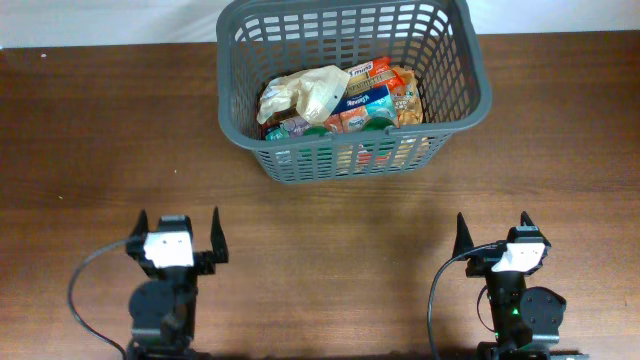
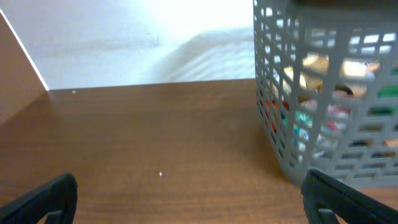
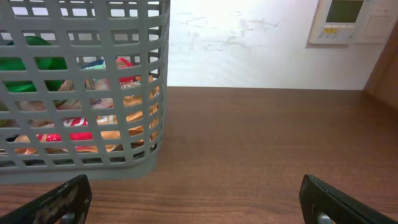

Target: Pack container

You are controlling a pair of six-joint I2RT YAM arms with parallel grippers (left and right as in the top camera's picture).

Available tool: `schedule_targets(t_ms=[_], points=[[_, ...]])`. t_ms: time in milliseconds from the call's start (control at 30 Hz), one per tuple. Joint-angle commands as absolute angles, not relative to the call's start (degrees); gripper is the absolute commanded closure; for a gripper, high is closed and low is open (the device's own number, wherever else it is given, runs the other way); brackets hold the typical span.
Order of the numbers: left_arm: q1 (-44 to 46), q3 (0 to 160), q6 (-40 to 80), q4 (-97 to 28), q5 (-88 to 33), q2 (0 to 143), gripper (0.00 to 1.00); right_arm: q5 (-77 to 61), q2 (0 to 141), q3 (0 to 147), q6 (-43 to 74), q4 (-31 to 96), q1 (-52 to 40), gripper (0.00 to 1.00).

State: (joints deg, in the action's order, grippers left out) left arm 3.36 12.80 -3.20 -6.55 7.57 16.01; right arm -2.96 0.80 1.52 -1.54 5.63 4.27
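The container, a large dark grey slotted basket, stands at the back centre of the brown table and holds several packaged groceries. Its lattice wall fills the right of the left wrist view, and its wall fills the left of the right wrist view. My left gripper is open near the front left edge, with nothing between its fingers. My right gripper is open near the front right edge, also holding nothing. Both stand well short of the basket.
A white wall rises behind the table's far edge. A wall-mounted control panel shows in the right wrist view. Bare wooden tabletop lies between the grippers and the basket.
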Motion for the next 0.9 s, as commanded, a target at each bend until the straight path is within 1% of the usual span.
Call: schedule_targets(t_ms=[0, 200, 433, 867], points=[[3.8, 6.1, -3.5, -5.8, 7.8, 9.0, 0.01, -2.5, 0.2, 0.9, -1.4, 5.5, 3.8, 0.01], [3.8, 1.1, -3.5, -5.0, 7.8, 3.6, 0.01, -2.5, 0.2, 0.9, -1.4, 5.5, 3.8, 0.01], [3.9, 0.9, -3.5, -4.4, 7.8, 0.1, 0.01, -2.5, 0.2, 0.9, -1.4, 5.5, 3.8, 0.01], [4.1, 0.8, -3.5, -4.3, 7.8, 0.3, 0.01, -2.5, 0.2, 1.0, -1.4, 5.5, 3.8, 0.01]])
